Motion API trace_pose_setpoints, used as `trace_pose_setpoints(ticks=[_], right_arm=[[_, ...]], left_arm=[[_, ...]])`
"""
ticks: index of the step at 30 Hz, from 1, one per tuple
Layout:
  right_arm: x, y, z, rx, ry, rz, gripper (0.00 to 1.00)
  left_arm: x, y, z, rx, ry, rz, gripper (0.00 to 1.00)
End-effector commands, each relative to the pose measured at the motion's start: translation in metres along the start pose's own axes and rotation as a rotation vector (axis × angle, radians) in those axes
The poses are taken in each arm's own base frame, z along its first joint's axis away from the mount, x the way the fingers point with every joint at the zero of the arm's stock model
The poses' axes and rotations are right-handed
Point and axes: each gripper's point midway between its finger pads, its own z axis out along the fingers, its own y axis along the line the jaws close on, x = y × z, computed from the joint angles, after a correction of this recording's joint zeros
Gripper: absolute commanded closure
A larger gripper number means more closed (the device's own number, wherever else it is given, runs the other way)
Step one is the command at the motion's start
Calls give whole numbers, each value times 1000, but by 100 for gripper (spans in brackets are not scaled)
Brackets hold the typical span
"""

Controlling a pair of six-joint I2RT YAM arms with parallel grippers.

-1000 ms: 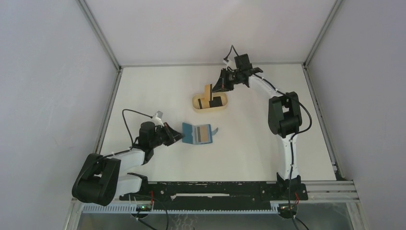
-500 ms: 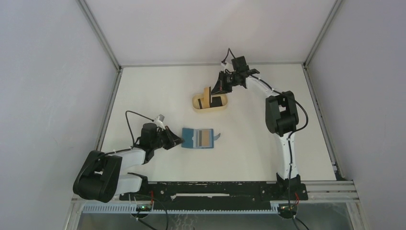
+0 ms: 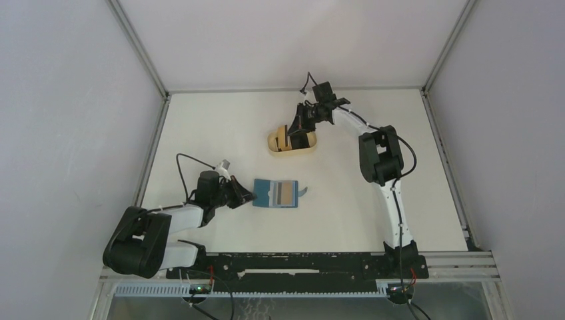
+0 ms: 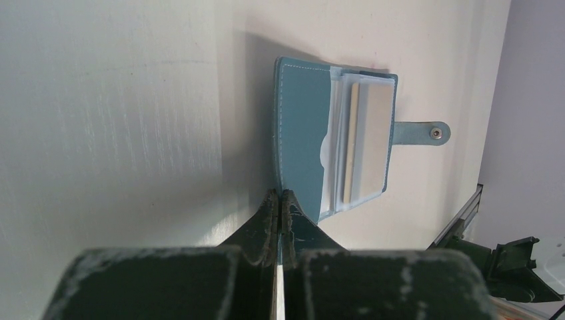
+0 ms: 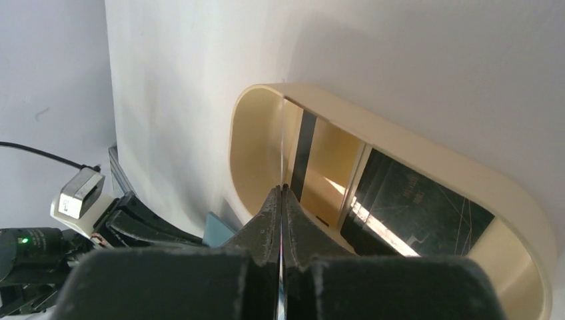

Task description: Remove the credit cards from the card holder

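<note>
Left gripper (image 4: 280,195): worn dark fingers pressed together, pinching the near edge of the card holder (image 4: 303,133).
Holder: soft teal, stitched, lying open; clear sleeves hold a pale card (image 4: 370,137); snap tab (image 4: 420,132) on the far side.
Table (image 3: 220,133): matte white.
Right gripper (image 5: 281,190): clamped on a tan striped card (image 5: 305,150) standing edgewise in the rounded tan tray (image 5: 413,143); black card (image 5: 420,207) lies flat inside.
Walls (image 3: 66,100): pale grey.

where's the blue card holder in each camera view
top: the card holder lies just below centre, right of the left arm.
left wrist: upper centre, open, just beyond the shut jaws.
right wrist: only a blue corner shows, lower left, beside the jaws.
shared landmark: the left arm, also at the right wrist view's lower left.
</note>
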Motion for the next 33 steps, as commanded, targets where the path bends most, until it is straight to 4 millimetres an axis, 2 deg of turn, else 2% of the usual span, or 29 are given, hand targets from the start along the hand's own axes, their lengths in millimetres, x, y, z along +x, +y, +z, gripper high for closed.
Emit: trace_pose_setpoints(ticks=[1, 10, 21, 22, 26, 29, 31, 33], right_arm=[[-5, 5, 10, -8, -9, -29, 100], [8, -2, 25, 16, 33, -38, 100], [11, -3, 18, 41, 41, -57, 98], [11, -2, 16, 41, 42, -58, 92], [9, 3, 6, 62, 37, -91, 52], [3, 8, -10, 89, 20, -125, 32], [-3, 11, -25, 92, 4, -133, 26], [-10, 20, -43, 75, -26, -140, 25]], left_arm=[[-16, -16, 3, 41, -30, 53, 100], [-16, -15, 3, 37, -26, 51, 100], [-14, -14, 3, 36, -21, 49, 100], [-14, -14, 3, 36, -21, 48, 100], [-15, -12, 2, 26, -32, 44, 100], [-17, -11, 1, 13, -43, 44, 100], [-19, -10, -1, 1, -53, 47, 100], [-21, -9, -2, -10, -64, 44, 100]])
